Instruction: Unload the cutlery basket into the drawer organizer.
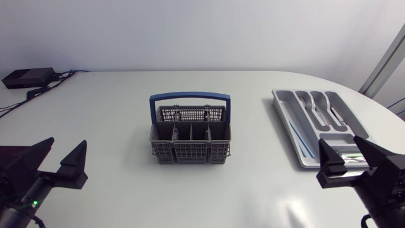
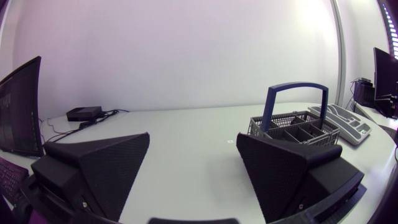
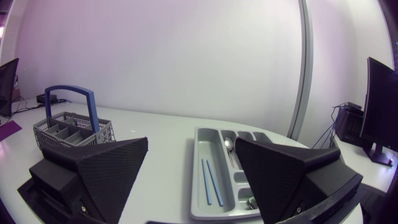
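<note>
The grey cutlery basket (image 1: 190, 140) with a blue handle (image 1: 190, 98) stands at the table's middle; its compartments look empty. It also shows ahead and to the right of my left gripper (image 2: 193, 165) as the basket (image 2: 293, 129). The grey drawer organizer (image 1: 288, 117) lies at the right, holding spoons (image 1: 308, 103) and two blue chopsticks (image 1: 300, 137). My left gripper (image 1: 59, 158) hovers open near the front left edge. My right gripper (image 1: 345, 155) stands open over the organizer's near end, with the organizer (image 3: 202, 149) just ahead of its fingers. Neither holds anything.
A black box (image 1: 27, 77) with cables (image 1: 38, 92) sits at the table's far left corner. Bare white tabletop (image 1: 107, 120) lies between the basket and both arms.
</note>
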You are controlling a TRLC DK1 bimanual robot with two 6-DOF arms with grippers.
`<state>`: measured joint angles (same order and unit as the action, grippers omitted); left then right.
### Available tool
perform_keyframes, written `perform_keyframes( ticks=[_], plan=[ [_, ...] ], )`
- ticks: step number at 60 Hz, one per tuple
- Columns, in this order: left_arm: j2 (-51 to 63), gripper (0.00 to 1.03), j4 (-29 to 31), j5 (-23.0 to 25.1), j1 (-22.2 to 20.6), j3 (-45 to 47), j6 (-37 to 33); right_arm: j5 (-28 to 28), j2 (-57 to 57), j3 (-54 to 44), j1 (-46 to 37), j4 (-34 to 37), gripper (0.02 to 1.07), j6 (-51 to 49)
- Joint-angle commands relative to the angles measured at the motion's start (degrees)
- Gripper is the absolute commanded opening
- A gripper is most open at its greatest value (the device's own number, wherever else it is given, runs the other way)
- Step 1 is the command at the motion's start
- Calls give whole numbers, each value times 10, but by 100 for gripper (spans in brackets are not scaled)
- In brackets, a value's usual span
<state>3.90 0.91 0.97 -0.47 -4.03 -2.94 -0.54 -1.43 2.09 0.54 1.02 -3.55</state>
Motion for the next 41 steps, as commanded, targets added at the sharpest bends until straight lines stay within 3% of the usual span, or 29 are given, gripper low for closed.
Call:
perform_keyframes(
  ticks=[1,41],
  plan=[
    [-25,98,-9,-6,4,29,24,5,14,-21,-5,-10,103,36],
    [-39,99,-9,-10,5,40,29,5,14,-21,-5,-10,103,36]
  ],
)
